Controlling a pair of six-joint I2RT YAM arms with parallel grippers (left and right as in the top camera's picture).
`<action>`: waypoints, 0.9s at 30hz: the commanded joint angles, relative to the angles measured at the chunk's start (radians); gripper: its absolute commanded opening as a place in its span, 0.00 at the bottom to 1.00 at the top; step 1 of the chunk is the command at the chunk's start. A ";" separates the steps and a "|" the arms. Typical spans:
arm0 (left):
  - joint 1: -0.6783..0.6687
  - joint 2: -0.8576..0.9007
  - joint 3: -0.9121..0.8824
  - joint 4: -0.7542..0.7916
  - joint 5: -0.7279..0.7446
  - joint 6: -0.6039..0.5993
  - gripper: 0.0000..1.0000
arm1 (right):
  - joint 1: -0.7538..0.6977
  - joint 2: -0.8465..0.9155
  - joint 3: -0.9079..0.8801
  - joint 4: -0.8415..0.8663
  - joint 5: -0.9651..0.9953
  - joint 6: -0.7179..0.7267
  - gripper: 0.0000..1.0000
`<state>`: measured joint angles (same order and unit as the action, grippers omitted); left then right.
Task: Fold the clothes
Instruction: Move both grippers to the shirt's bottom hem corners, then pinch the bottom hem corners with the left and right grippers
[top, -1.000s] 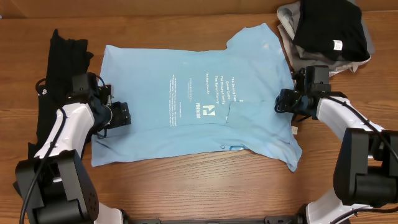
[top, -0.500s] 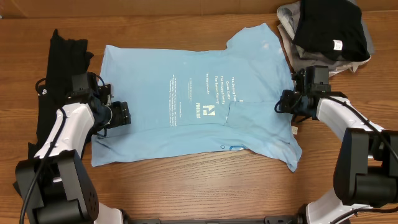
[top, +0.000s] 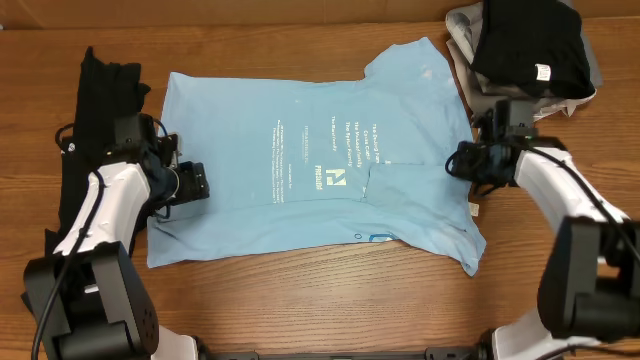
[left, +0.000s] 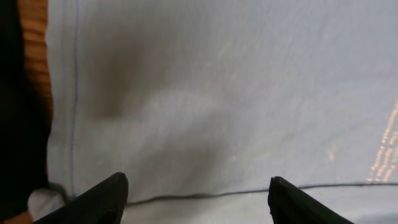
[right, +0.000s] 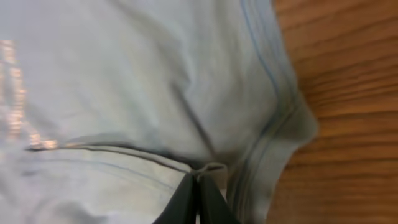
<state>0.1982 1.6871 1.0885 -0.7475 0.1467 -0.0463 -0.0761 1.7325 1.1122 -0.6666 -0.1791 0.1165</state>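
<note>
The light blue T-shirt (top: 310, 150) lies spread flat across the table, its print facing up. My left gripper (top: 193, 186) is open and low over the shirt's left end. In the left wrist view its fingers (left: 196, 199) straddle a folded edge of the blue fabric (left: 217, 93). My right gripper (top: 456, 164) sits at the shirt's right side. In the right wrist view its fingers (right: 199, 196) are shut and pinch a small fold of the shirt (right: 124, 74) near a seam. A long black garment (top: 95, 110) lies along the table's left edge.
A pile of clothes, a black garment (top: 530, 45) on top of grey ones, sits at the back right, close behind my right arm. Bare wooden table (top: 320, 300) runs along the front. The black garment also shows at the left of the left wrist view (left: 12, 93).
My right gripper has shifted slightly to the right, and has just shut on the shirt fold. The left arm has barely moved.
</note>
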 joint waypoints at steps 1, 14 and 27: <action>0.006 -0.001 0.100 -0.045 0.008 -0.002 0.73 | 0.002 -0.105 0.086 -0.050 -0.001 0.014 0.04; 0.006 -0.042 0.419 -0.400 0.009 -0.045 0.67 | 0.002 -0.352 0.177 -0.447 -0.006 0.095 0.04; 0.005 -0.217 0.433 -0.599 -0.010 -0.063 0.68 | 0.002 -0.547 0.177 -0.690 -0.008 0.124 0.04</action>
<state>0.1982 1.4815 1.5291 -1.3403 0.1459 -0.0914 -0.0761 1.2015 1.2629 -1.3460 -0.1837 0.2317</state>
